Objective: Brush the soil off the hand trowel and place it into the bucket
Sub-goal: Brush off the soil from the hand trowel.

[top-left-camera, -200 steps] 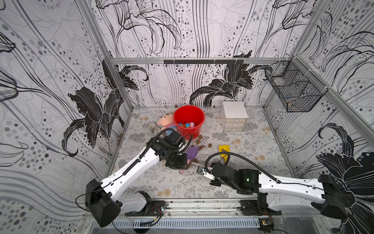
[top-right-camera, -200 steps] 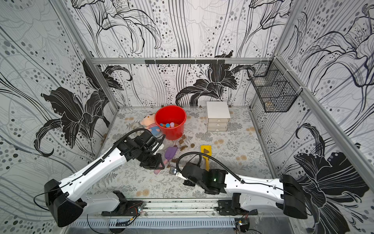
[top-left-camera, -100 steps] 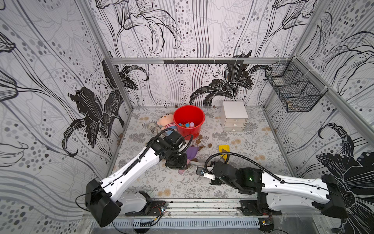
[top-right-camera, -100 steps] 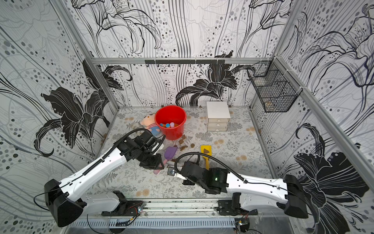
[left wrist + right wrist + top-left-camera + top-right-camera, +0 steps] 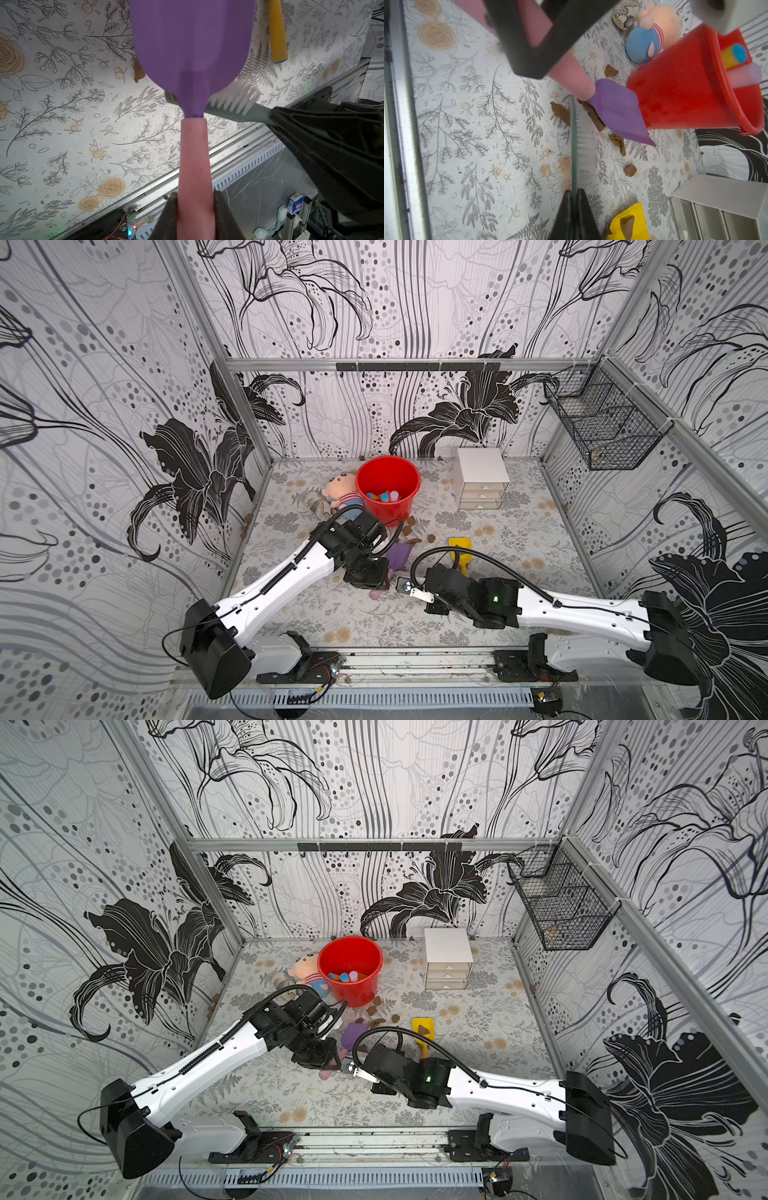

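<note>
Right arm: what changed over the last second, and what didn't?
The right gripper, shut on the brush, reached further toward the purple trowel, bringing the bristles to its neck. The left gripper kept its grip on the pink handle; bucket, yellow trowel and soil clumps stayed put.

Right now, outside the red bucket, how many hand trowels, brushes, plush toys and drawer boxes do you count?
Hand trowels: 2, purple trowel and yellow trowel
Brush: 1
Plush toy: 1
White drawer box: 1
Total: 5
</note>
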Robot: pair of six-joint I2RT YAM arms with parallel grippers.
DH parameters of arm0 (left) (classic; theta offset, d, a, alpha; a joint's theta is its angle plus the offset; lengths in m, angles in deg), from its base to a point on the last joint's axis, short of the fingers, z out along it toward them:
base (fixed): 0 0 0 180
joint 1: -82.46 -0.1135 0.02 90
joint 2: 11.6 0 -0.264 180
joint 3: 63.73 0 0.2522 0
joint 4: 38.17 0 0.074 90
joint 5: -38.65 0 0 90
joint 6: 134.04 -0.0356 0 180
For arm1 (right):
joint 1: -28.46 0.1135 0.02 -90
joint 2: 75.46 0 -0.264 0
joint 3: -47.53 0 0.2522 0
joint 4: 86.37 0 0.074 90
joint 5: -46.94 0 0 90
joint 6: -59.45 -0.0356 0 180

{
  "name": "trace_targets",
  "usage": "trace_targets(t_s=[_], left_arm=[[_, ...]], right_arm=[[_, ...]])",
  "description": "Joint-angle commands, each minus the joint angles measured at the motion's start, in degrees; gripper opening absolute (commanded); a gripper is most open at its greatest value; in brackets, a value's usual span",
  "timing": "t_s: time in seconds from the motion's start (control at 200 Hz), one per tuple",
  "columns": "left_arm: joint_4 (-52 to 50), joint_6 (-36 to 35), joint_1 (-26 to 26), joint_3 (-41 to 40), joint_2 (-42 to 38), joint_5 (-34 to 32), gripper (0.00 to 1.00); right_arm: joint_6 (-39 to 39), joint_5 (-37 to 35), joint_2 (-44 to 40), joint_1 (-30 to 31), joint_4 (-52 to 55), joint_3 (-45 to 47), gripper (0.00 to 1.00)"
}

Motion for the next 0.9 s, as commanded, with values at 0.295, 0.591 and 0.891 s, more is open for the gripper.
trace_targets(t_s=[0.295,0.591,0.891], left_arm=[[0.1,-2.2,-4.5,0.9,-1.7,6.6,0.0],[1.1,-1.8,-6.5,0.1,-2.8,13.9,0.0],[-0.7,-2.3,-7.0,-0.5,-2.9,18.2,0.0]], right_arm=[[-1.9,0.3,-6.3,0.6,1.2,3.8,0.0],[1.6,0.4,-10.5,1.9,-2.9,5.4,0.0],[3.1,-7.9,-9.5,-0.7,-6.5,5.2,0.0]])
